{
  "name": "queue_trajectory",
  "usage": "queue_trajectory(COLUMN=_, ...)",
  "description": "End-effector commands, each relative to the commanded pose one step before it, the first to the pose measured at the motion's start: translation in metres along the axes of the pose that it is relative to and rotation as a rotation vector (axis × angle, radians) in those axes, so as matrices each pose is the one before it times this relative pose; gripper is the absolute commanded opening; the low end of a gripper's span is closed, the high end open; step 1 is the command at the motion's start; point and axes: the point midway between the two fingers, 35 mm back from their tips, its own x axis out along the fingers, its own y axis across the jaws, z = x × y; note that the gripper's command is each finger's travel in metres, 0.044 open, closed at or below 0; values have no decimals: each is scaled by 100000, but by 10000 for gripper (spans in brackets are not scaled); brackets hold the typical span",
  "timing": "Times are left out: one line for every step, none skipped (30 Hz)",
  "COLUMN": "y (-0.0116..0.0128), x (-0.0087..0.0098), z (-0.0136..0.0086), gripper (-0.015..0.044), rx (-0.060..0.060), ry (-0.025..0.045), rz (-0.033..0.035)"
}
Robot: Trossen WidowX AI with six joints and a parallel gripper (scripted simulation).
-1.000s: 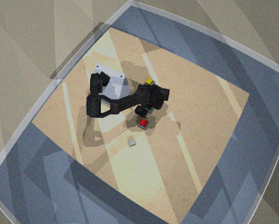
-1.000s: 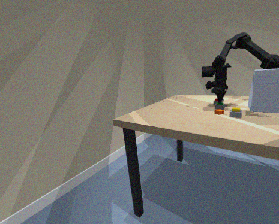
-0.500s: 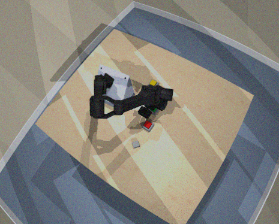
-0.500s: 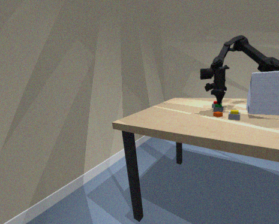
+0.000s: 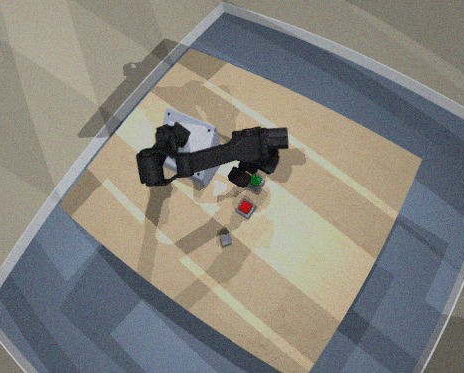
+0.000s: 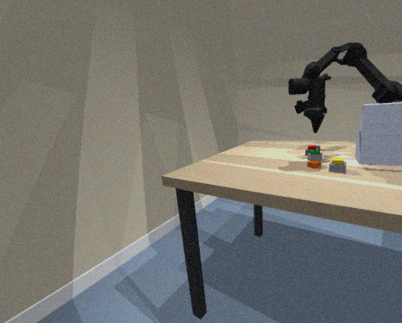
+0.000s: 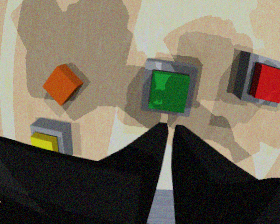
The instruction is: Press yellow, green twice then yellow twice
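The green button point(image 5: 256, 181) point(image 6: 315, 152) point(image 7: 169, 91) sits in a grey housing and stands up, not pressed. The yellow button point(image 6: 338, 161) point(image 7: 45, 142) stands up in its grey housing; in the wrist view the gripper's body partly covers it, and in the top view the arm hides it. My gripper point(image 6: 315, 130) point(image 7: 169, 132) is shut and empty. It points down and hangs well above the green button, touching nothing. In the wrist view its tips show just below the green housing.
The red button point(image 5: 245, 207) point(image 6: 312, 148) point(image 7: 270, 83) stands beside the green one. An orange block point(image 6: 314, 164) point(image 7: 63, 84) lies near the yellow and green buttons. A small grey block point(image 5: 226, 240) lies beyond the red button. The white arm base point(image 6: 387, 134) stands at the right in the exterior view.
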Motion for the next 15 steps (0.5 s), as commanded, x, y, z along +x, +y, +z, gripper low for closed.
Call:
queue_trajectory(y=-158, x=-1400, z=-25, gripper=20, rx=816, ry=371, rz=214)
queue_trajectory(y=0, x=0, z=0, gripper=20, rx=0, ry=0, rz=0)
queue_trajectory(y=0, x=0, z=0, gripper=20, rx=0, ry=0, rz=0)
queue_trajectory(y=301, x=-37, z=-89, gripper=20, rx=-35, ry=-30, rz=166)
queue_trajectory(y=893, x=-104, z=-287, gripper=20, rx=-101, ry=-74, rz=468)
queue_trajectory(y=1460, x=-150, z=-541, gripper=20, rx=-153, ry=-76, rz=674)
queue_trajectory(y=1750, x=-139, z=-772, gripper=20, rx=-158, ry=-24, rz=646)
queue_trajectory(y=1682, x=-85, z=-881, gripper=20, rx=-115, ry=35, rz=435)
queue_trajectory(y=1602, x=-28, z=-981, gripper=20, rx=-65, ry=75, rz=220)
queue_trajectory(y=1325, x=23, z=-929, gripper=20, rx=-9, ry=81, rz=17)
queue_trajectory(y=1109, x=58, z=-871, gripper=20, rx=33, ry=73, rz=-120)
queue_trajectory(y=1136, x=103, z=-995, gripper=20, rx=84, ry=69, rz=-272)
queue_trajectory(y=1100, x=151, z=-1079, gripper=20, rx=144, ry=49, rz=-434)
queue_trajectory(y=809, x=151, z=-879, gripper=20, rx=157, ry=14, rz=-448)
queue_trajectory(y=397, x=88, z=-462, gripper=20, rx=97, ry=-3, rz=-267)
